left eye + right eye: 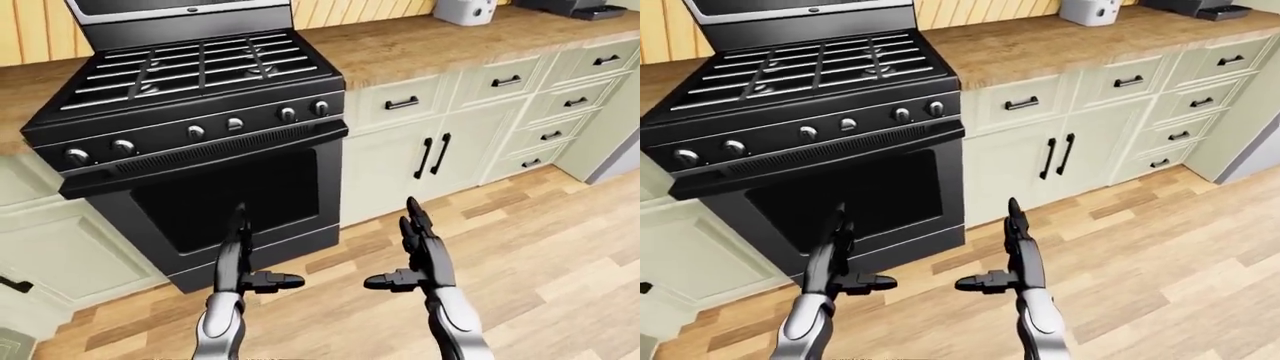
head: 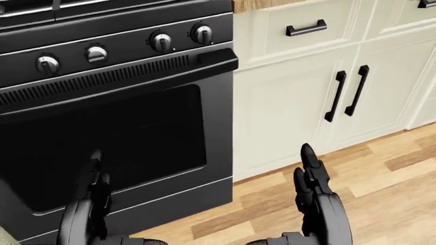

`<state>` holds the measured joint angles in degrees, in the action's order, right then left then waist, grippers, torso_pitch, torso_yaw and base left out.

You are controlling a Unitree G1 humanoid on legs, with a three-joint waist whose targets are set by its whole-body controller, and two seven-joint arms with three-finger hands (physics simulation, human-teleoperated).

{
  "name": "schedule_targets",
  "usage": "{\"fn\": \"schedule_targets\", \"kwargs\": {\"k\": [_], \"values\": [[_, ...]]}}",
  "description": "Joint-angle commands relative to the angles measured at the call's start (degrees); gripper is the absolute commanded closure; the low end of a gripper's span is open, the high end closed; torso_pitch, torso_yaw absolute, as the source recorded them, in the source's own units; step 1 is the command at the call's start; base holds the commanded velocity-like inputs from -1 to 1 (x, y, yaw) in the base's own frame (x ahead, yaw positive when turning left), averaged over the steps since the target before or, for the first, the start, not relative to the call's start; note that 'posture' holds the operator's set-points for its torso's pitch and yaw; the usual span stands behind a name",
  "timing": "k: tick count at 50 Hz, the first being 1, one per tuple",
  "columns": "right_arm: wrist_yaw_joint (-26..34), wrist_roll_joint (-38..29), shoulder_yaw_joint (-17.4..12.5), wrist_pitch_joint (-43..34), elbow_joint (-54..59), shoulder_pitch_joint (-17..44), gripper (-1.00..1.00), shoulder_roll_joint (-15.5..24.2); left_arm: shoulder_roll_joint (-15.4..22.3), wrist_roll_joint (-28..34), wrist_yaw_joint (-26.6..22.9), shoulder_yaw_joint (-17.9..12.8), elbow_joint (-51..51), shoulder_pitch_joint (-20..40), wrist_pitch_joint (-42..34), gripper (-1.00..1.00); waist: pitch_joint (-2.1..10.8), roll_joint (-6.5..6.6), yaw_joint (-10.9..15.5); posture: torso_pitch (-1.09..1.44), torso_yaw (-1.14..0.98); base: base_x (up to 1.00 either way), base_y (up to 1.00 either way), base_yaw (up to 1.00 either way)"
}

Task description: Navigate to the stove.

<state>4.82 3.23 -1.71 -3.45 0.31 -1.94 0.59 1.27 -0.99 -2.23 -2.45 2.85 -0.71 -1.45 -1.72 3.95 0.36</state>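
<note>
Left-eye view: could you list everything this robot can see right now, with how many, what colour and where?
stove: one, black, upper left of the left-eye view, set between the cabinets
stove knobs: six, silver, in a row along the stove's panel
countertop: one, light wood, either side of the stove
cabinets: pale cream, black handles, right of the stove and at lower left
white appliance: one, on the countertop at the top edge, cut off
dark appliance: one, top right corner, mostly out of view
floor: wood planks, lower right
left hand: one, dark grey, open, empty, bottom centre-left
right hand: one, dark grey, open, empty, bottom centre-right
</note>
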Motion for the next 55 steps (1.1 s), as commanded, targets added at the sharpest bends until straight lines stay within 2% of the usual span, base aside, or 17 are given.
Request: {"fn": "schedule_targets", "kwargs": {"k": [1, 4, 12, 15, 17, 18, 24, 26, 28, 38, 40, 42, 43, 44, 47, 52, 55], "values": [[0.5, 0.1, -0.2, 2.6, -3.0, 0.6, -1.0, 0.4, -0.2, -0.1, 0.1, 0.2, -2.6, 0.9, 1.6, -1.0, 0.74, 0.2, -0.4, 0.0, 0.0, -0.04, 0.19, 0.0], [0.3, -0.3, -0.1, 2.3, -3.3, 0.6, -1.0, 0.4, -0.2, -0.1, 0.1, 0.2, -2.6, 0.9, 1.6, -1.0, 1.16, -1.23, -0.2, 0.0, 0.0, -0.04, 0.17, 0.0], [1.4, 0.4, 0.0, 4.0, -3.4, 0.2, -1.0, 0.3, -0.2, -0.1, 0.1, 0.2, -2.6, 0.9, 1.6, -1.0, -0.05, -4.63, 0.4, 0.0, 0.0, -0.01, 0.04, 0.0], [1.5, -0.4, 0.2, 4.8, -2.4, 0.3, -1.0, 0.4, -0.2, -0.1, 0.1, 0.2, -2.6, 0.9, 1.6, -1.0, 0.62, -7.8, 1.0, 0.0, 0.0, 0.0, 0.0, 0.0], [1.4, -0.7, 0.3, 4.1, -2.6, 0.4, -1.0, 0.4, -0.2, -0.1, 0.1, 0.2, -2.6, 0.9, 1.6, -1.0, 0.26, -6.44, 0.9, 0.0, 0.0, 0.0, 0.0, 0.0], [1.4, -0.7, 0.4, 4.0, -2.7, 0.4, -1.0, 0.4, -0.2, -0.1, 0.1, 0.2, -2.6, 0.9, 1.6, -1.0, 1.4, -6.22, 0.6, 0.0, 0.0, 0.0, 0.0, 0.05], [1.1, -1.8, 0.7, 3.2, -2.6, 0.5, -1.0, 0.4, -0.2, -0.1, 0.1, 0.2, -2.6, 0.9, 1.6, -1.0, 1.11, -3.32, 0.4, 0.0, 0.0, 0.0, 0.0, 0.19], [1.1, -1.7, 0.6, 2.8, -2.8, 0.5, -1.0, 0.4, -0.2, -0.1, 0.1, 0.2, -2.6, 0.9, 1.6, -1.0, 0.39, -1.96, 0.1, 0.0, 0.0, 0.0, 0.0, 0.64], [1.2, -1.4, 0.4, 3.3, -2.1, 0.7, -1.0, 0.4, -0.2, -0.1, 0.1, 0.2, -2.6, 0.9, 1.6, -1.0, 0.95, 0.58, 0.0, 0.0, 0.0, 0.0, 0.0, 0.64], [1.2, -0.9, 0.2, 2.7, -2.9, 0.5, -1.0, 0.3, -0.2, -0.1, 0.1, 0.2, -2.6, 0.9, 1.6, -1.0, 0.01, -4.39, 0.6, 0.0, 0.0, 0.0, 0.0, 0.5], [1.2, -0.7, 0.1, 2.8, -2.6, 0.5, -1.0, 0.3, -0.2, -0.1, 0.1, 0.2, -2.6, 0.9, 1.6, -1.0, 0.08, -6.41, 0.3, 0.0, 0.0, 0.0, 0.0, 0.41], [1.2, -0.7, 0.1, 2.7, -2.7, 0.5, -1.0, 0.3, -0.2, -0.1, 0.1, 0.2, -2.6, 0.9, 1.6, -1.0, 1.49, -10.2, -0.3, 0.0, 0.0, 0.0, 0.0, 0.3], [1.2, -0.6, 0.1, 2.7, -2.6, 0.6, -1.0, 0.3, -0.2, -0.1, 0.1, 0.2, -2.6, 0.9, 1.6, -1.0, 0.34, -6.81, -1.0, 0.0, 0.0, 0.0, 0.0, 0.27], [1.1, -0.6, 0.1, 2.8, -2.6, 0.6, -1.0, 0.3, -0.2, -0.1, 0.1, 0.2, -2.6, 0.9, 1.6, -1.0, 0.33, -7.88, -0.3, 0.0, 0.0, 0.0, 0.0, 0.27], [1.2, -0.6, 0.1, 3.0, -2.4, 0.6, -1.0, 0.3, -0.2, -0.1, 0.1, 0.2, -2.6, 0.9, 1.6, -1.0, 0.99, -7.15, -0.2, 0.0, 0.0, 0.0, 0.0, 0.27], [1.1, -0.7, 0.3, 2.5, -2.9, 0.4, -1.0, 0.3, -0.2, -0.1, 0.1, 0.2, -2.6, 0.9, 1.6, -1.0, 0.27, -3.93, -0.3, 0.0, 0.0, 0.0, 0.0, 0.27], [1.1, -0.7, 0.3, 2.6, -2.6, 0.6, -1.0, 0.3, -0.2, -0.1, 0.1, 0.2, -2.6, 0.9, 1.6, -1.0, 0.48, -0.64, -0.5, 0.0, 0.0, 0.0, 0.0, 0.27]]}}
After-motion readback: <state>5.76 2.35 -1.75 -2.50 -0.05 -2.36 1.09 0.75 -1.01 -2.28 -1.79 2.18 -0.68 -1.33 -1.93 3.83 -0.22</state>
